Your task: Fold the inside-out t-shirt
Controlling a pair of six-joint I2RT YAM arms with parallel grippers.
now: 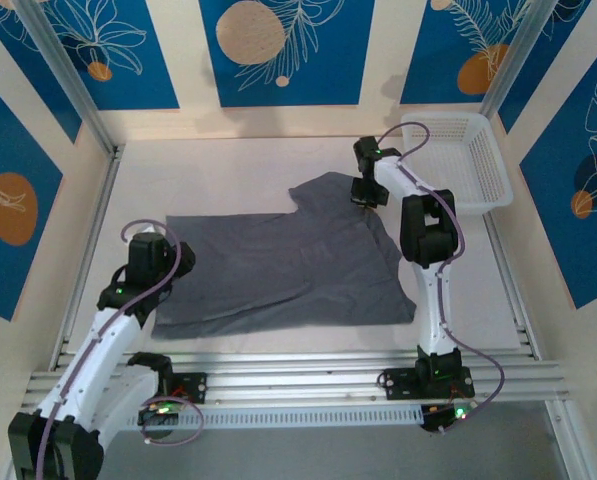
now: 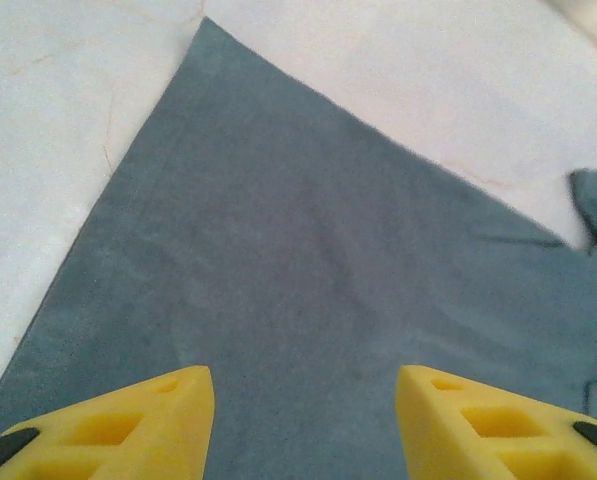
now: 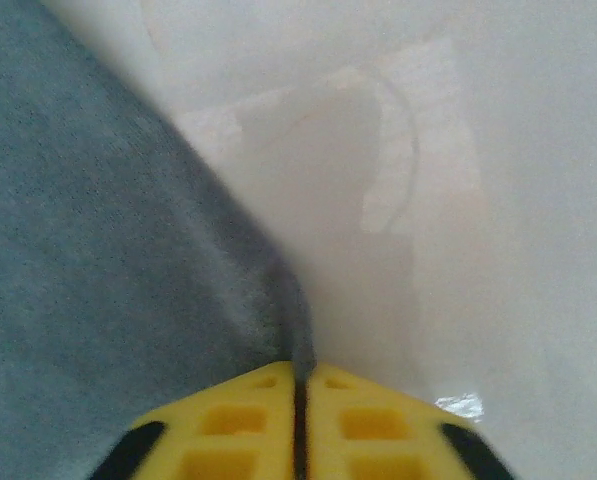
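Inside-out t-shirt [image 1: 278, 270]: dark grey, plain, spread nearly flat across the middle of the surface [image 1: 228, 165]. One flap reaches toward the far edge, near the white basket [image 1: 493, 190] in the far right corner. Right gripper [image 3: 300, 375] is closed on the thin edge of that flap. Left gripper [image 2: 303, 372] is part open above the cloth near its left edge, holding nothing. Risk: so slim a pinch may slip, and a one-sided pull would likely drag and bunch the cloth.
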